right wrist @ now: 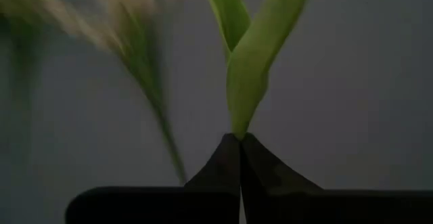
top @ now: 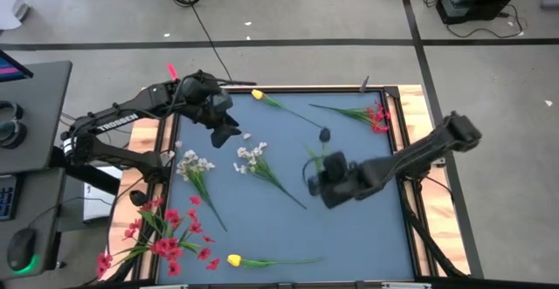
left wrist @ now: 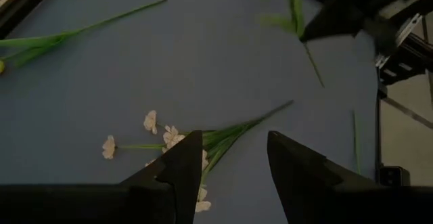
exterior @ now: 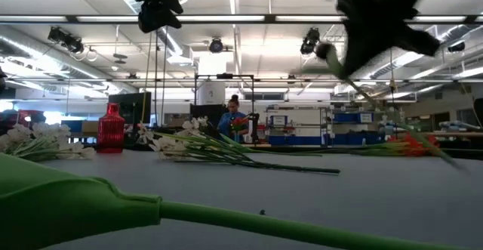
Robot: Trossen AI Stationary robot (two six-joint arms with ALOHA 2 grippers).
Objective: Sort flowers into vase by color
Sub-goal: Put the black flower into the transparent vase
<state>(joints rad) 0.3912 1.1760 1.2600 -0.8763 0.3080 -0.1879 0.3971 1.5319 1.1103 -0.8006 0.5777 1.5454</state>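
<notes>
Green dark-budded stem [top: 318, 149] pinched in right pincer [top: 312, 182] (left pincer [top: 223, 134] spread).

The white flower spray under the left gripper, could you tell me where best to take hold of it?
Grip the white flower spray from straight above on its bare green stem, fingers across it: it lies flat, and the blossoms look too loose to pinch.

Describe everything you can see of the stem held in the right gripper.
The dark-budded stem is an artificial flower: a thin green stalk, smooth plastic-looking leaves and a dark rounded bud at its tip. The right gripper is shut on it near the leaves, holding it above the blue table, tilted. Nothing else visibly touches it.
</notes>
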